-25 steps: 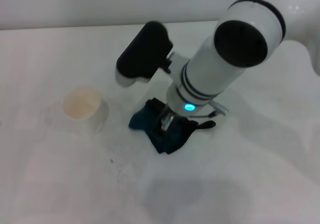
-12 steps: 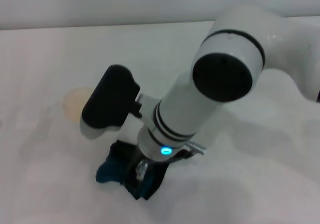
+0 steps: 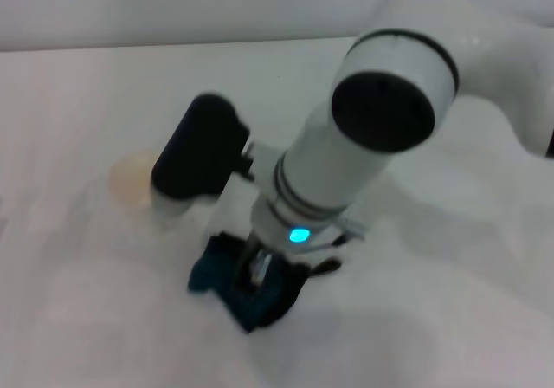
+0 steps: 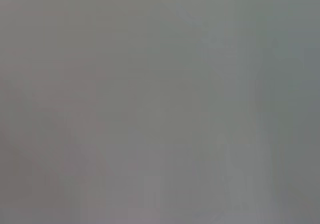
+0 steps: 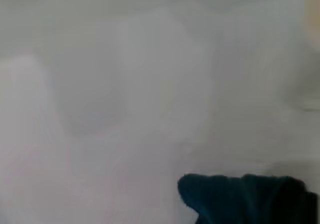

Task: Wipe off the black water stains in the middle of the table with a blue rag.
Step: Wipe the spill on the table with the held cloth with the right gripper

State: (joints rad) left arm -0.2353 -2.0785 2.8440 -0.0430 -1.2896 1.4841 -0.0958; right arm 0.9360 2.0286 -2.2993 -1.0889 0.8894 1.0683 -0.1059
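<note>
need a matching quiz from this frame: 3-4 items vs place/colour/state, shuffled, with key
Items:
1. rag
2. cup
3. right gripper
4. table

Descriptions:
A. plain white surface
B. closed on the cloth
C. teal-blue, bunched on the table
D. pale, partly hidden behind the black wrist housing

Pairs: 1-C, 2-D, 3-B, 4-A

White table [image 3: 450,319] — blue rag [image 3: 212,271], cup [image 3: 130,180]

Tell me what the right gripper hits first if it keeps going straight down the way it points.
Most likely the plain white tabletop: the right gripper points down onto it, holding the crumpled dark teal-blue rag. Depth under the cloth is unclear.
</note>
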